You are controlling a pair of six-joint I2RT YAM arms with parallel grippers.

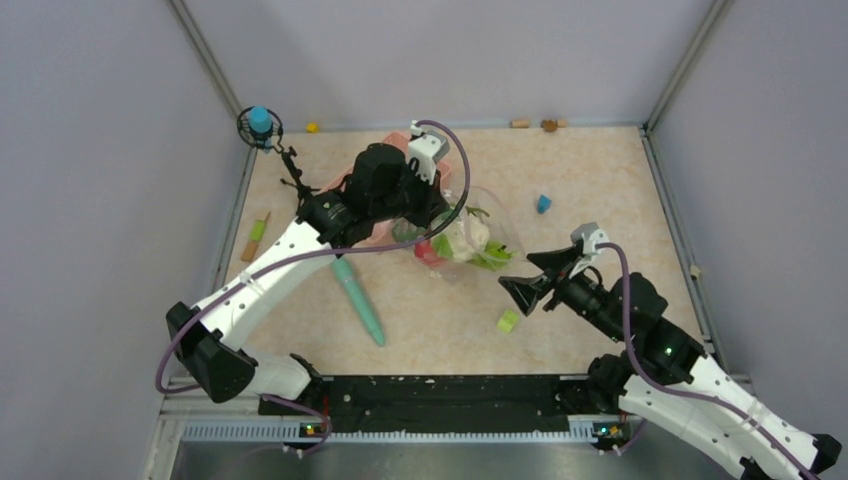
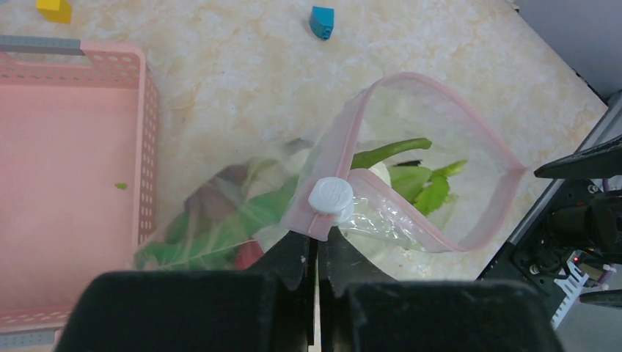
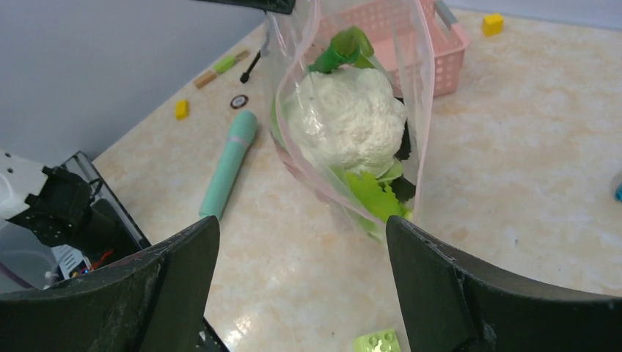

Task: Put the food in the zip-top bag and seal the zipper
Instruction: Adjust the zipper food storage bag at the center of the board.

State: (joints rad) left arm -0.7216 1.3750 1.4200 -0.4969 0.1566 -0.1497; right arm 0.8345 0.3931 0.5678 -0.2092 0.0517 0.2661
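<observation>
The clear zip-top bag (image 1: pixel 488 228) hangs over mid-table with its mouth gaping toward the right arm. Its pinkish zipper (image 2: pixel 469 117) forms a wide open loop. Inside it are the white cauliflower (image 3: pixel 345 121), green leaves (image 3: pixel 370 194), the leek (image 3: pixel 341 48) and the red tomato (image 2: pixel 248 254). My left gripper (image 2: pixel 317 246) is shut on the zipper's end, just below the white slider (image 2: pixel 331 196). My right gripper (image 3: pixel 302 227) is open and empty, high over the table a little short of the bag's mouth; it also shows in the top view (image 1: pixel 530 277).
A pink basket (image 2: pixel 73 183) stands behind the bag. A long teal stick (image 1: pixel 358 295) lies to the bag's left. A yellow-green block (image 1: pixel 508 321) sits below my right gripper. A blue block (image 1: pixel 543 204) lies at the back right and a yellow block (image 2: pixel 55 9) near the basket.
</observation>
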